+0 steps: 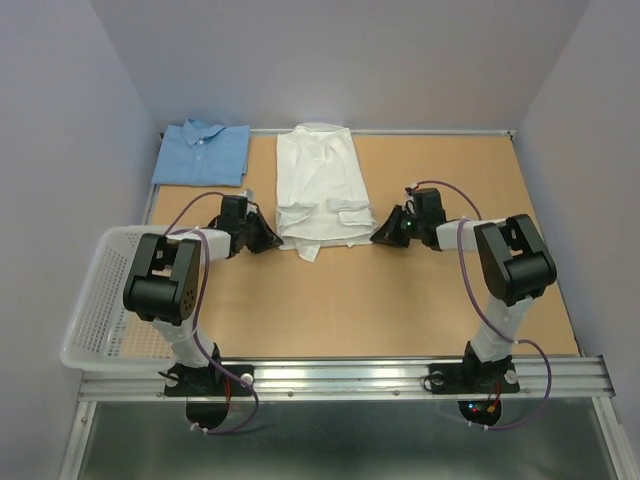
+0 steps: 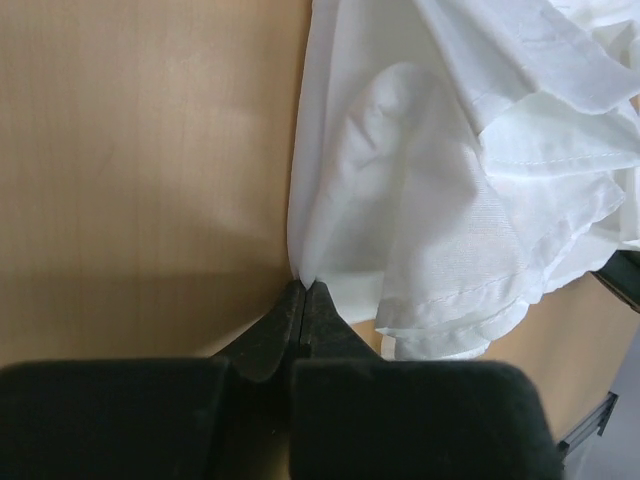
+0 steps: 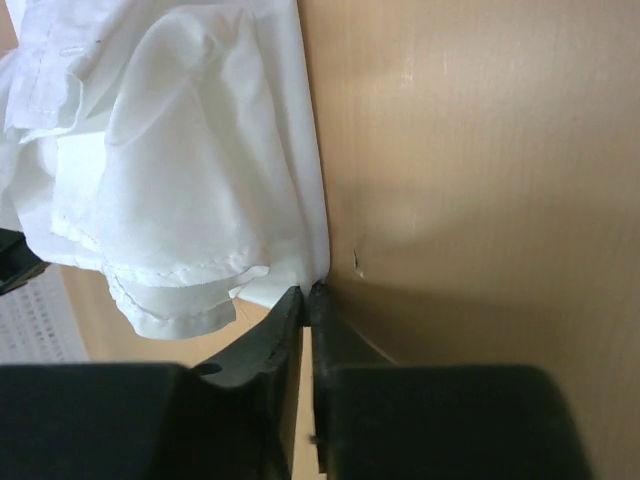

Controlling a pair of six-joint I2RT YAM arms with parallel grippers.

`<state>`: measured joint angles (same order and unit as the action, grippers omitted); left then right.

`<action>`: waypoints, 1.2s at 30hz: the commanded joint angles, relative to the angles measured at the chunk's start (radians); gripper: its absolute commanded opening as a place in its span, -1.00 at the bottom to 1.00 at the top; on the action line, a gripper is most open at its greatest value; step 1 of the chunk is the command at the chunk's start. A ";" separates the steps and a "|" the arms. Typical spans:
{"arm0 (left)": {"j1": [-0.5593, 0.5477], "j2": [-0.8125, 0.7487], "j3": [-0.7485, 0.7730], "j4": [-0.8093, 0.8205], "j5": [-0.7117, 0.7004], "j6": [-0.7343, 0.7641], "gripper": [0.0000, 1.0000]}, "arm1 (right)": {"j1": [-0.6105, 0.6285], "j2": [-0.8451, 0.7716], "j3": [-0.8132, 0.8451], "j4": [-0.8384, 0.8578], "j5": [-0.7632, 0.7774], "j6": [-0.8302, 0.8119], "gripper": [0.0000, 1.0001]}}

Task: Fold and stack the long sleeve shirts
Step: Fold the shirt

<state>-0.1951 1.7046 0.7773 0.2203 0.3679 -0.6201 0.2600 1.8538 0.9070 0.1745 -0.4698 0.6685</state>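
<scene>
Done: light blue collared cloth shirt [image 1: 203, 153] folded, 11 o'clock | Under way: plain white collared cloth shirt [image 1: 318, 185], 12 o'clock on table [image 1: 420, 300], half-folded | left claw [image 2: 303, 290] and right claw [image 3: 308, 292] each pinch its near hem | To do: finish fold, stack.

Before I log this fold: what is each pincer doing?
Left pincer: shut on the white shirt, at its edge.
Right pincer: shut on the white shirt, opposite edge.
</scene>
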 commanded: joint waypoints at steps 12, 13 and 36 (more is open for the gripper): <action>-0.029 -0.088 -0.047 -0.334 -0.050 0.117 -1.00 | 0.033 -0.316 -0.312 -0.213 0.005 -0.032 -0.99; -0.030 -0.094 -0.056 -0.338 -0.046 0.117 -1.00 | 0.063 -0.338 -0.327 -0.227 0.011 -0.029 -0.99; -0.033 -0.284 0.120 -0.461 -0.129 0.132 0.17 | 0.442 -0.568 0.123 -0.797 0.465 -0.510 0.09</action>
<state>-0.2337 1.5219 0.8551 -0.1837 0.2890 -0.5056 0.6556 1.3231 0.9005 -0.5255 -0.1528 0.3477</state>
